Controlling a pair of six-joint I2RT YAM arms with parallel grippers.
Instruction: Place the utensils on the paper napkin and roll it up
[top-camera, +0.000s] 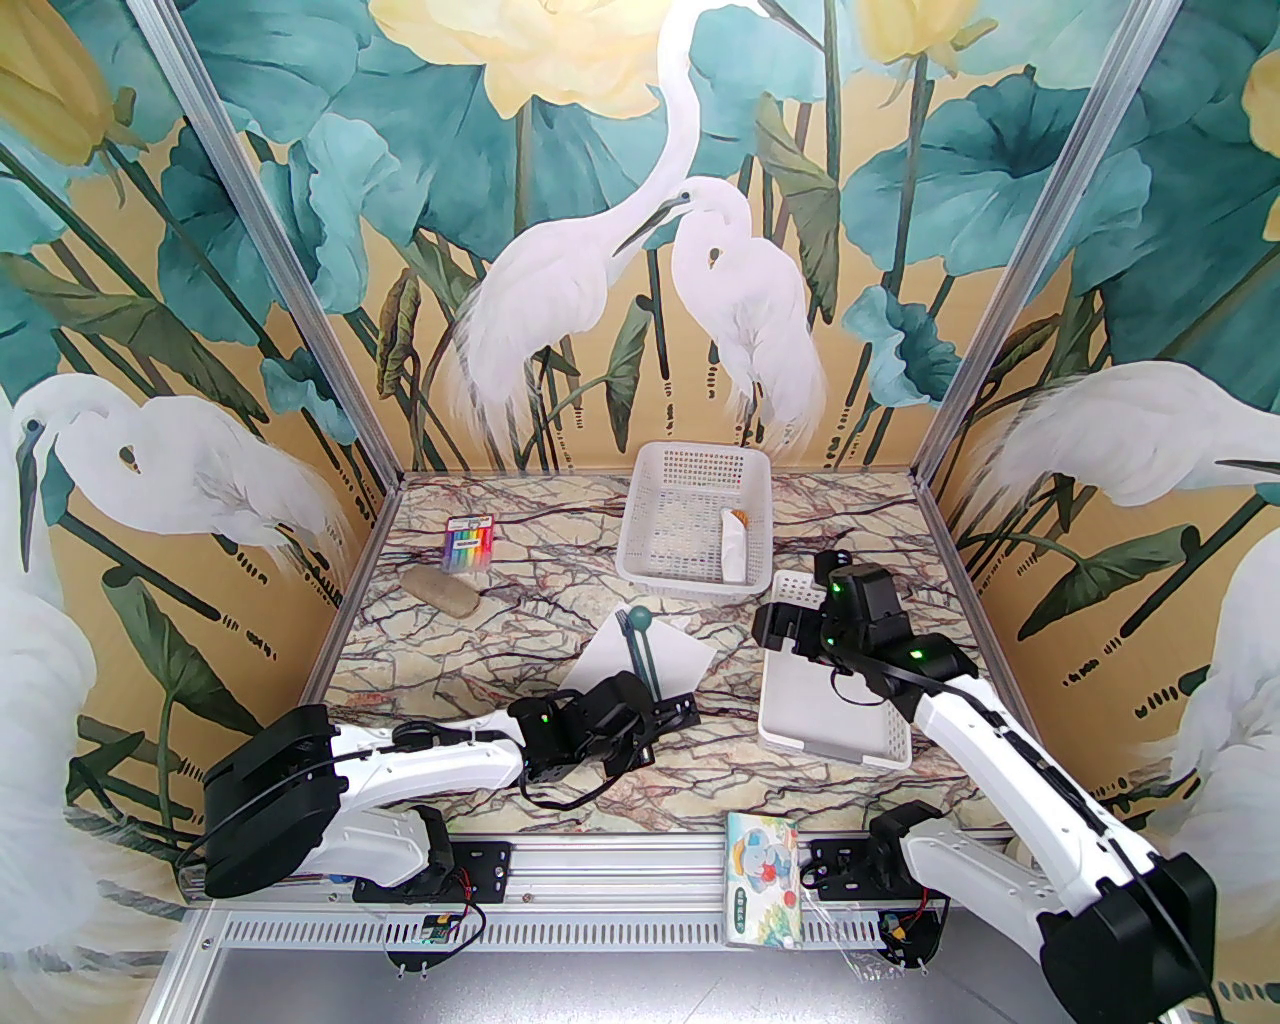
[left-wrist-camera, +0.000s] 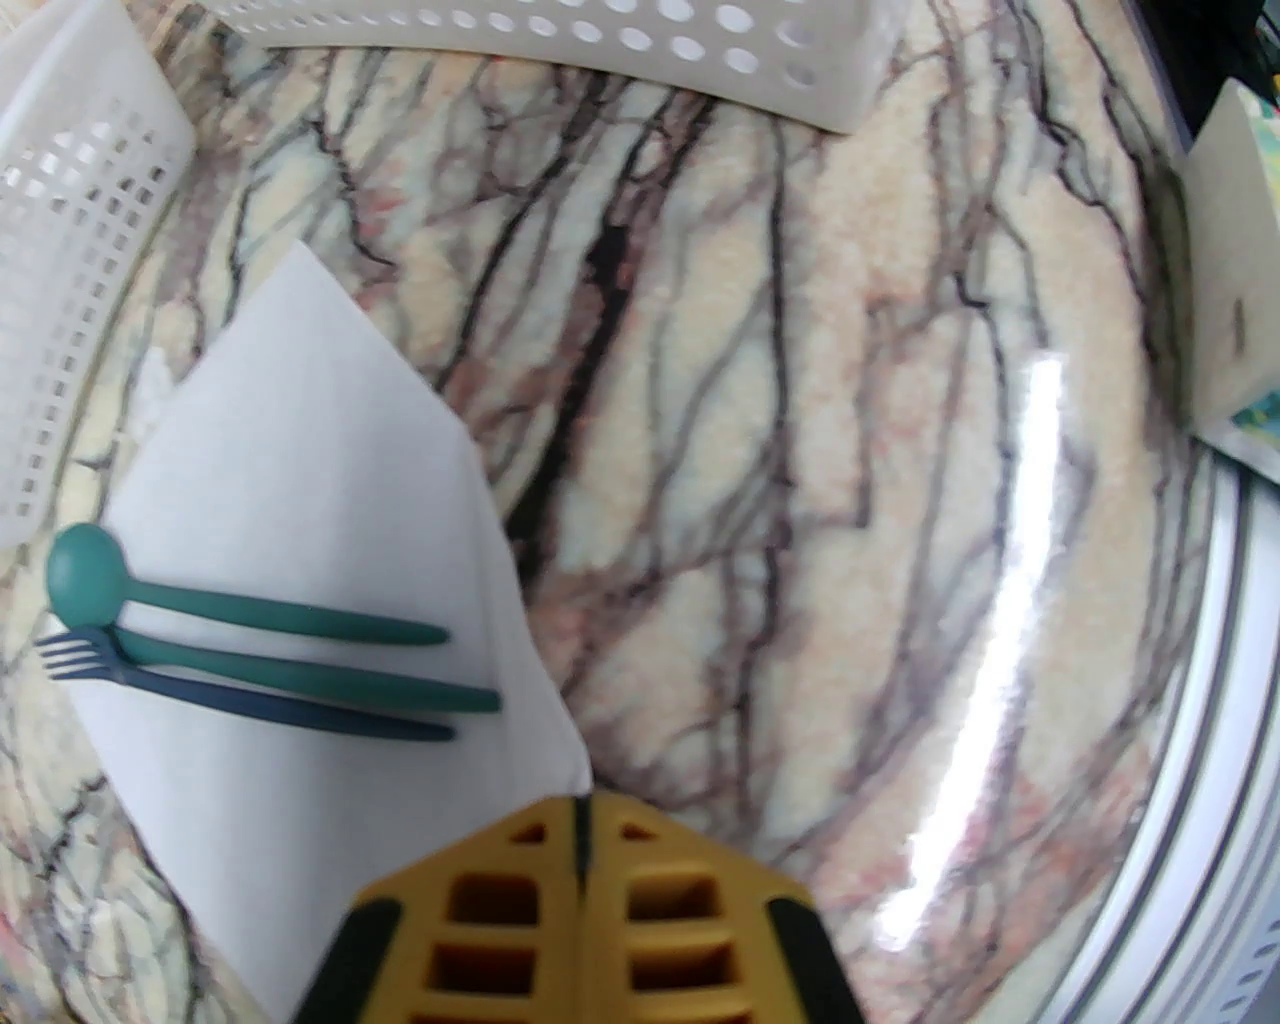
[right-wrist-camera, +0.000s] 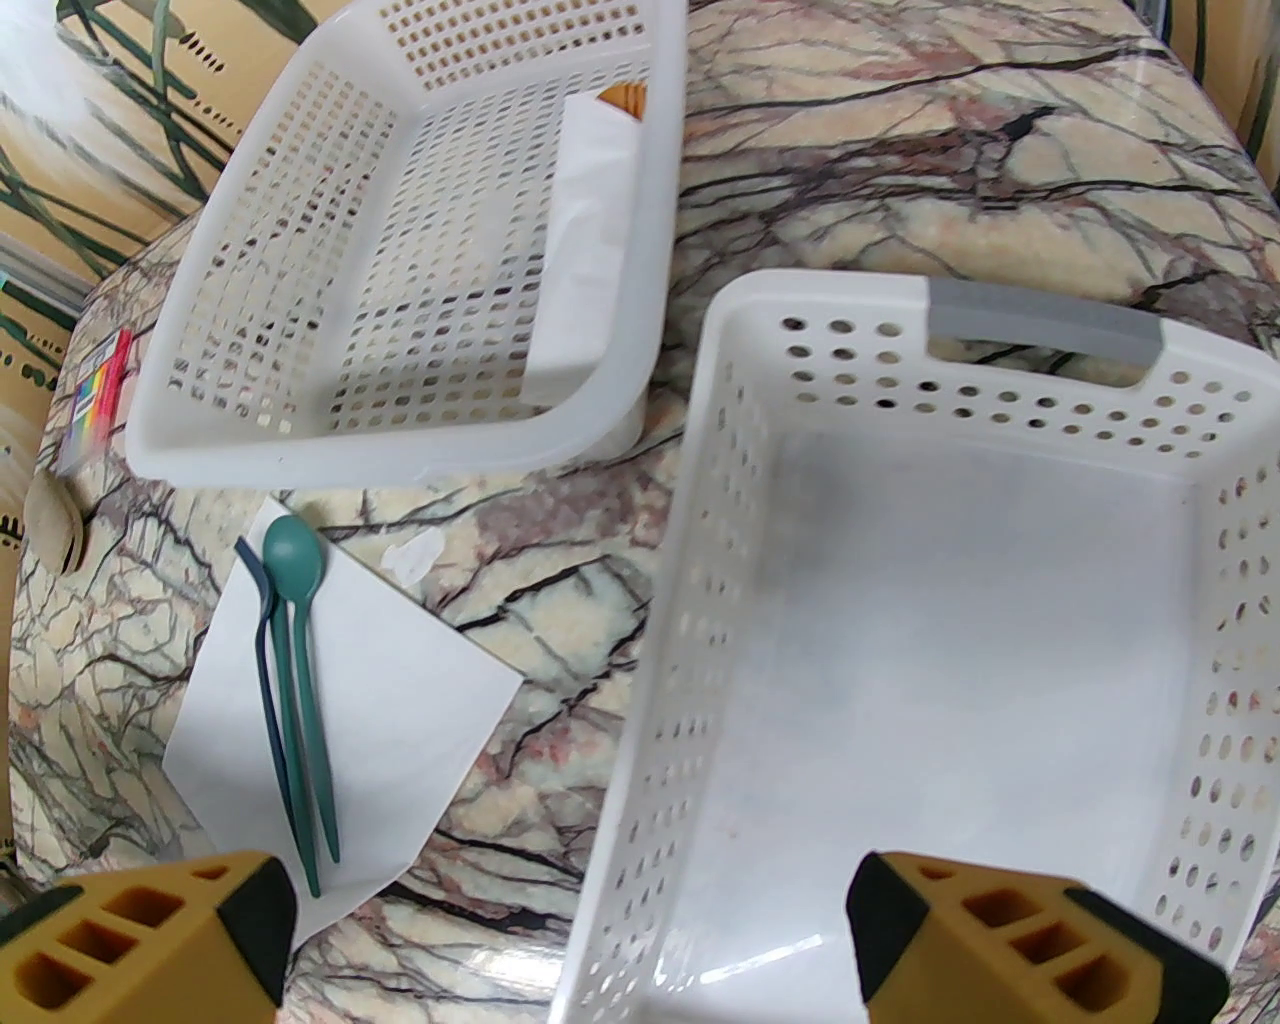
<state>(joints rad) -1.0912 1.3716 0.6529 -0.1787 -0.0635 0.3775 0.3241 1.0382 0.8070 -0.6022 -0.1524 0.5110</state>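
Clock read on the top view, 12 at the back wall.

1. Cartoon-printed tissue pack (top-camera: 762, 875): on the near rail, 6 o'clock.
2. Left gripper (left-wrist-camera: 582, 812): shut tip to tip, low at the near corner of item 3. The paper's edge runs in under the tips; whether it is pinched cannot be told.
3. Paper napkin (top-camera: 600, 660): white, flat on the marble table (top-camera: 480, 640), centre, laid as a diamond.
4. Fork (left-wrist-camera: 70, 655) and spoon (left-wrist-camera: 85, 572): side by side on the napkin, handles toward 6, heads toward 12 at its far corner.
5. Near basket (top-camera: 800, 695): white, round-holed, 4 o'clock of the napkin, bare inside.
6. Right gripper (right-wrist-camera: 570, 915): jaws spread wide, holding nothing, above that basket's far end.
7. Tan oblong lump (top-camera: 440, 592): 10 o'clock.
8. Pack of coloured sticks (top-camera: 468, 545): just beyond the lump.
9. Far basket (top-camera: 650, 560): white, 12 o'clock; a paper-wrapped, orange-tipped utensil (top-camera: 735, 545) lies along its right wall.
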